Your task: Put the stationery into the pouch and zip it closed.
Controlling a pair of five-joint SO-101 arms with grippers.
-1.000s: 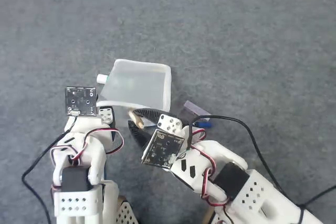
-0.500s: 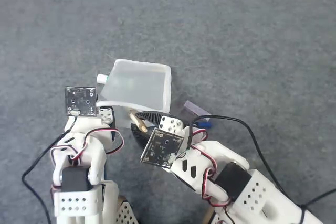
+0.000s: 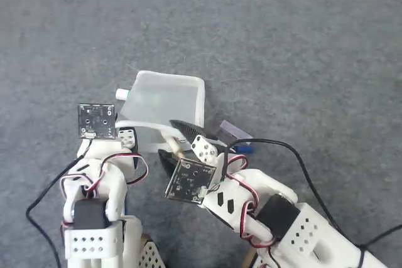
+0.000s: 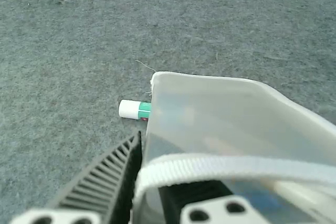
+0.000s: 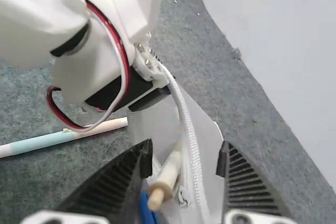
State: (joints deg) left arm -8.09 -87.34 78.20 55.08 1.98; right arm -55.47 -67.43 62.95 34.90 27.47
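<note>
- Here, seen from above, a translucent white pouch (image 3: 166, 108) lies near the middle of a grey felt-covered desk (image 3: 301, 61), its open mouth facing the two arms.
- The left claw (image 3: 128, 135) is at the pouch's near corner. The left wrist view shows it closed on the pouch's edge (image 4: 152, 182): one black finger outside the wall, the other dimly visible through the plastic, and the white zip band (image 4: 236, 165) running across between them.
- The right wrist view shows the same grip from the side, the left claw (image 5: 152, 85) pinching the zip band (image 5: 191, 140) and lifting it.
- The right claw (image 3: 168, 137) sits at the pouch's mouth with its jaws spread wide. A cream-tipped stick (image 3: 171, 144) lies between them, pointing into the pouch.
- In the right wrist view the stick (image 5: 164, 181) rests close to one finger of the right claw (image 5: 184, 148). I cannot tell whether they touch.
- A white and green glue stick (image 3: 122, 94) lies on the desk touching the pouch's far corner. It is clearer in the left wrist view (image 4: 134, 109).
- From above, a purple block (image 3: 233, 132) and a small blue item (image 3: 244, 148) lie just beside the right arm.
- The right wrist view adds a pale blue and white pen (image 5: 63, 136) lying on the desk beneath the left arm.
</note>
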